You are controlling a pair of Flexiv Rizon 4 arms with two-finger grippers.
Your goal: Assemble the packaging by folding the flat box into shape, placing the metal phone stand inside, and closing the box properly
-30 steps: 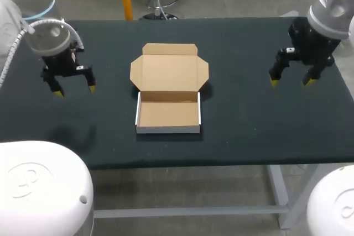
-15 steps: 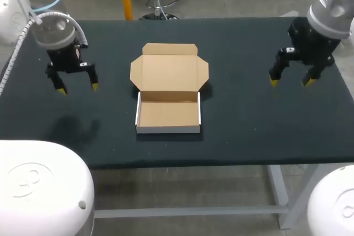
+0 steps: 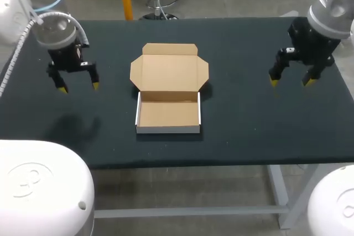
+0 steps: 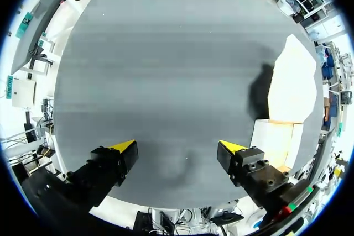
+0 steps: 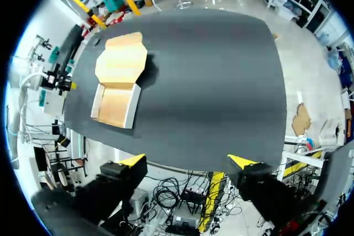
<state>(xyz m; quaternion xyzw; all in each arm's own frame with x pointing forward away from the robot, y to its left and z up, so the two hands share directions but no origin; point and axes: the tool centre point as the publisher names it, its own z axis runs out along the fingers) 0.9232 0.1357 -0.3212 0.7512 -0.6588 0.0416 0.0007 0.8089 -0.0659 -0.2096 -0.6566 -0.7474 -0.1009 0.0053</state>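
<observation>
— So, where is the cardboard box (image 3: 168, 95) to be found?

— It is seen near the middle of the dark table (image 3: 249, 131), already folded into a shallow tray (image 3: 167, 113) with white outer walls. Its lid (image 3: 168, 73) is folded open and leans back above the cloth behind the tray, with the side flaps (image 3: 135, 73) spread out and a tuck flap (image 3: 170, 49) at the far edge. Bare brown cardboard is shown inside the tray.

— And how are the grippers placed?

— The left gripper (image 3: 79, 87) is held above the table well to the left of the box, about level with the lid. The right gripper (image 3: 290, 82) is held well to the right of it, at much the same depth. The box is touched by neither.

— Can the jaws be judged?

— Yes. In the left wrist view the yellow tips (image 4: 126, 146) are spread wide, with only table cloth seen between them, and the box is found ahead of and beside the gripper, on the side toward the table's middle. In the right wrist view the tips are likewise parted and nothing is gripped, with the box seen well ahead of the gripper. Both sets of jaws are released.
</observation>
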